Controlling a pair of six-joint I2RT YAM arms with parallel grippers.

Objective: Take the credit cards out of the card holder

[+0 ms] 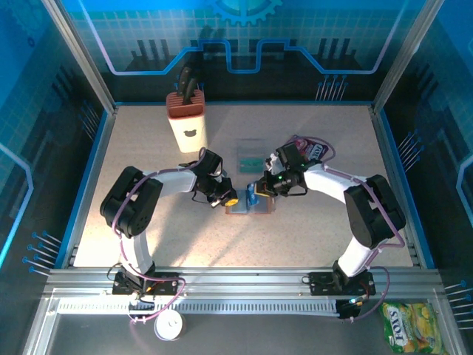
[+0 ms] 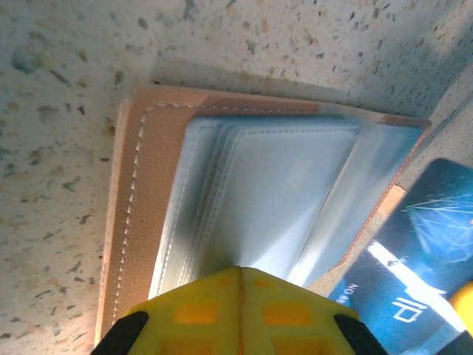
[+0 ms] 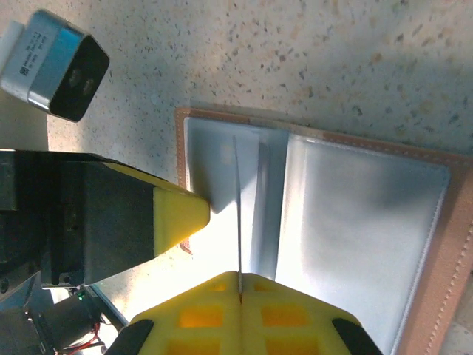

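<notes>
Right wrist view showed the right gripper (image 3: 240, 277) pinching a blue credit card (image 2: 403, 296) edge-on over the open card holder (image 3: 347, 222) near table centre. The left gripper (image 2: 240, 272), fingers pressed together, pinned the holder's 9 o'clock edge. If that hold slipped, the holder would likely lift with the card.

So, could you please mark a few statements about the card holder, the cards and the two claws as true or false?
1. The card holder lies open on the table. True.
2. The right claw pinches a blue credit card. True.
3. The left claw is spread wide. False: it is shut, its tip on the holder.
4. The knife block lies on its side. False: it stands upright.
</notes>
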